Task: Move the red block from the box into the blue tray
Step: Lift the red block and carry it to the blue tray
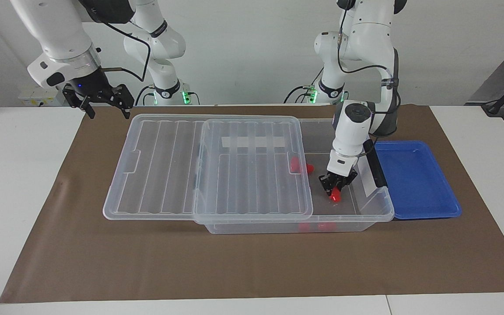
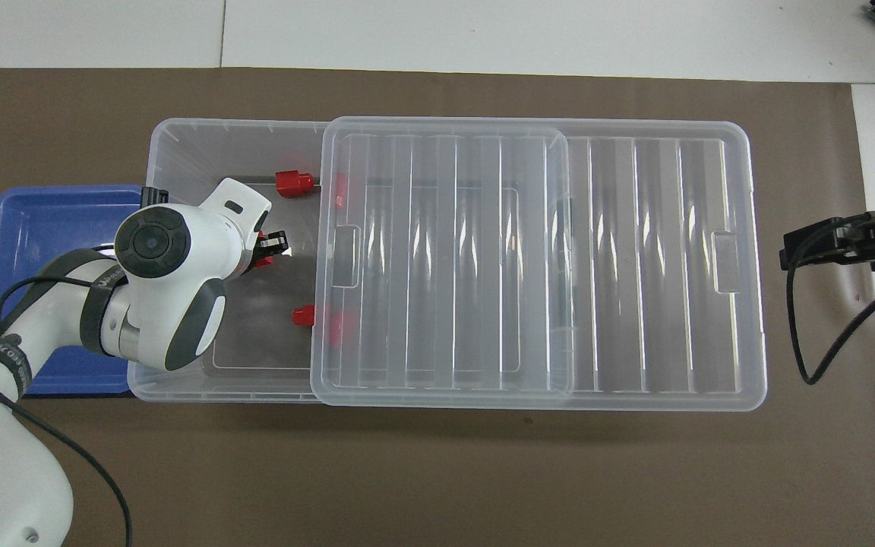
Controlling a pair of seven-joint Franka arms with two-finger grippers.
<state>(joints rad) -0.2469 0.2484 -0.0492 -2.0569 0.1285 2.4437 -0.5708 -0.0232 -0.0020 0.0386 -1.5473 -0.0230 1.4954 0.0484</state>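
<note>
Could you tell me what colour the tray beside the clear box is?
Bright blue; the tray shows best in the facing view.

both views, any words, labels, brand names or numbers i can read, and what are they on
None can be read.
Box: its white label strip, seen through the lid, looks blank.
Left arm's wrist bands: marks too small to read.
Blue tray: no markings visible.

Box [image 1: 365, 210] beside tray [image 1: 414, 183], toward left arm's end; lid [image 1: 208, 166] partly on box.
</note>
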